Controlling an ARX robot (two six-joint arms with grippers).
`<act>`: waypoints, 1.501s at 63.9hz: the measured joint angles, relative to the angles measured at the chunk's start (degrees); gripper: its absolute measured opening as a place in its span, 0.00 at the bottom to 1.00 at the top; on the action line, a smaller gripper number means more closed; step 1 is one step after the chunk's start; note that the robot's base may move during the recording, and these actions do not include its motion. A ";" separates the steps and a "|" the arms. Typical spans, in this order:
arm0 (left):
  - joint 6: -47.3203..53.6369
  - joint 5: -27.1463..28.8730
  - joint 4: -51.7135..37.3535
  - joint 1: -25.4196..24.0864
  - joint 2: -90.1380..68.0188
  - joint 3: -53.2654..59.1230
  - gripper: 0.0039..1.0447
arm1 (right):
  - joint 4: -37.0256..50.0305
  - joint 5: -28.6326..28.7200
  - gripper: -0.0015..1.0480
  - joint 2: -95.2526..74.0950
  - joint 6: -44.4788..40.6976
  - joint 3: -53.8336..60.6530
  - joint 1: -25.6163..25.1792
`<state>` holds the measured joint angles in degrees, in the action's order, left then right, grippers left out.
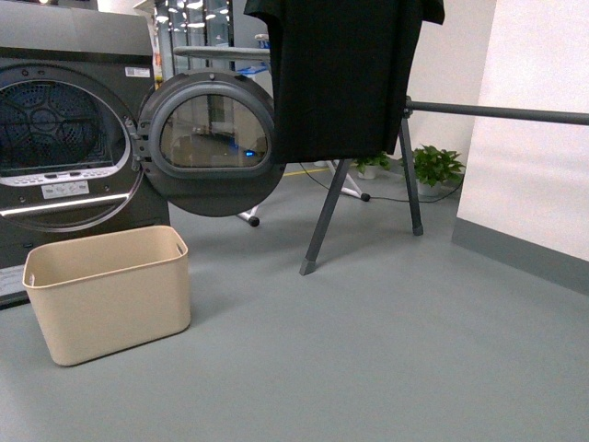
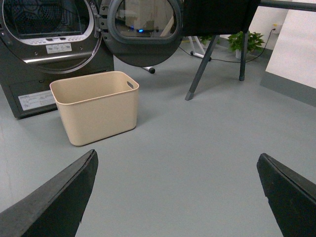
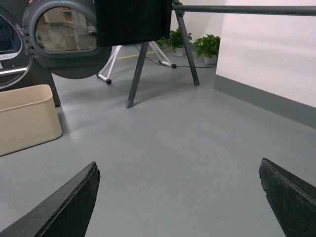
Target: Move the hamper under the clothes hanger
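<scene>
The beige hamper (image 1: 109, 293) stands empty on the grey floor at the left, just in front of the dryer; the wrist views show it too (image 2: 95, 106) (image 3: 25, 117). The clothes hanger (image 1: 497, 112), a dark grey bar on splayed legs, stands further back to the right with a black garment (image 1: 340, 74) draped over it. Its bar (image 3: 247, 9) and legs (image 2: 200, 69) appear in both wrist views. My left gripper (image 2: 177, 170) is open over bare floor, well short of the hamper. My right gripper (image 3: 178, 175) is open too, holding nothing. Neither arm shows in the front view.
A dark grey dryer (image 1: 64, 138) stands at the back left with its round door (image 1: 212, 143) swung open towards the rack. A white wall (image 1: 543, 129) with a grey skirting runs along the right. Potted plants (image 1: 437, 166) and a white wheeled stand (image 3: 109, 64) sit behind the rack.
</scene>
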<state>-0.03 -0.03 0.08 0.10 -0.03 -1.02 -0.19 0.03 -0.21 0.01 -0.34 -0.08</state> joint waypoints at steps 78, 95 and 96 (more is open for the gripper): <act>0.02 0.02 0.00 0.00 -0.02 0.00 0.94 | 0.02 0.07 0.92 0.00 0.00 0.00 0.02; 0.00 0.02 0.02 0.00 -0.07 0.00 0.94 | 0.04 0.20 0.92 0.00 -0.02 0.00 0.02; 0.02 0.02 0.00 0.00 0.00 0.00 0.94 | 0.04 0.09 0.92 0.00 0.00 0.00 0.02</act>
<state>-0.01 -0.01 0.08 0.10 -0.03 -1.02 -0.14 0.12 -0.21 0.01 -0.34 -0.05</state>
